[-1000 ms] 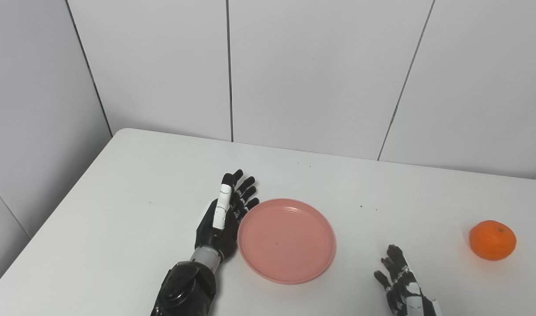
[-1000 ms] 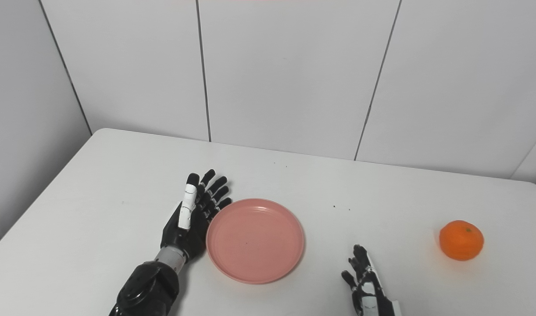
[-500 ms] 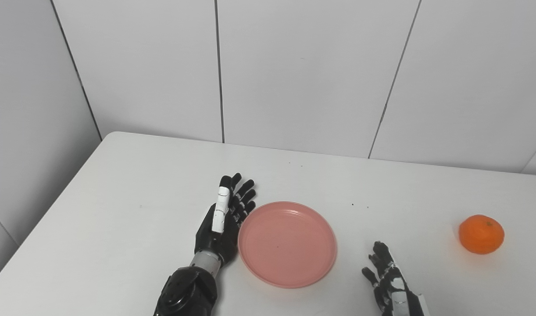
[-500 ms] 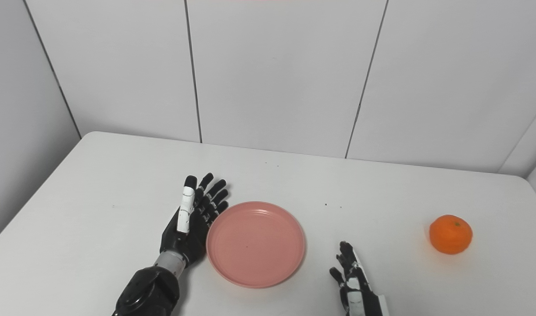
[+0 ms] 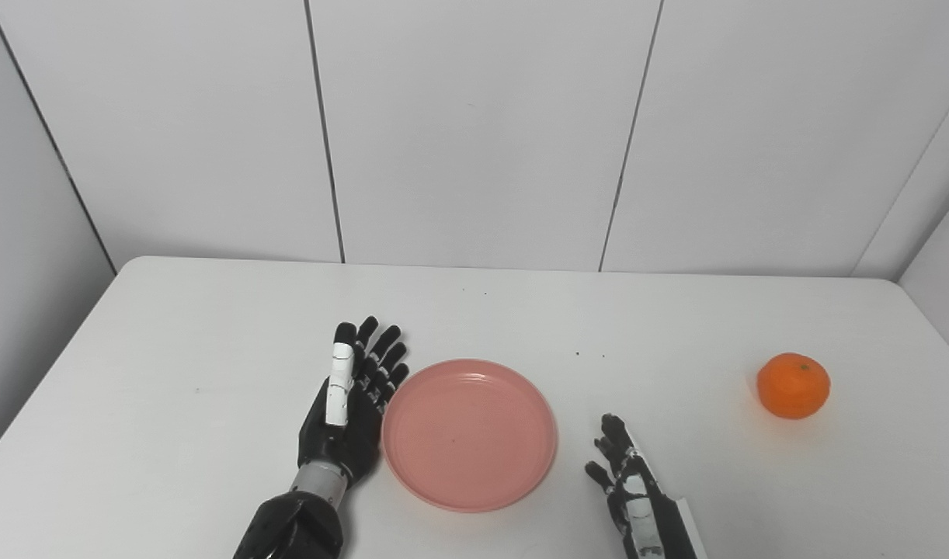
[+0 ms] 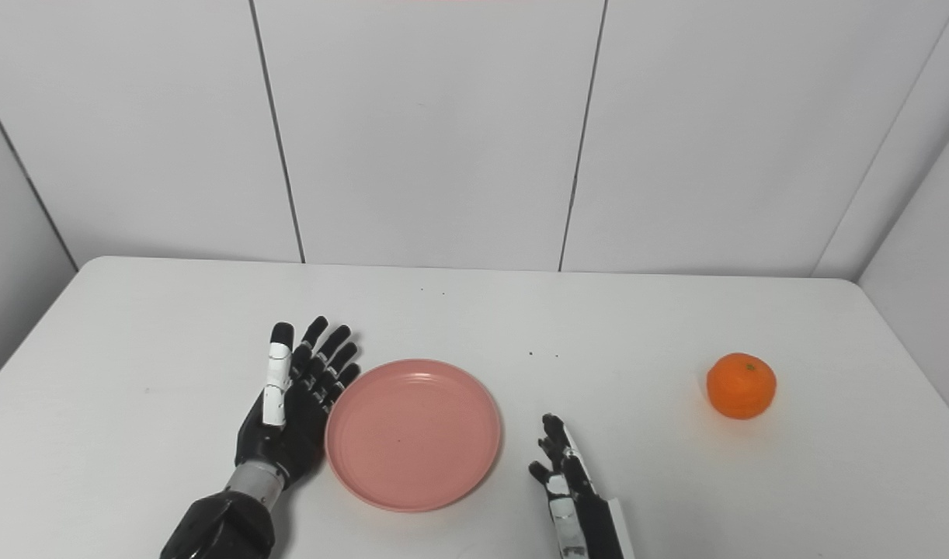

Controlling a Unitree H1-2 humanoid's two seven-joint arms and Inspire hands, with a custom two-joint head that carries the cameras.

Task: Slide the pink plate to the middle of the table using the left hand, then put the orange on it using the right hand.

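A round pink plate (image 5: 470, 433) lies flat on the white table, a little left of its middle. My left hand (image 5: 353, 407) stands on edge against the plate's left rim, open, its fingers straight and pointing away from me. An orange (image 5: 793, 385) rests on the table far to the right, near the right edge. My right hand (image 5: 628, 485) is open with its fingers apart, low at the bottom of the picture just right of the plate and well short of the orange. Nothing is on the plate.
The white table (image 5: 172, 373) runs to white wall panels at the back and grey walls at both sides. A few small dark specks (image 5: 589, 355) lie behind the plate.
The camera has swung to the right, shifting the whole picture left. The left hand stays against the plate's rim, and the right hand has edged a little closer to the plate.
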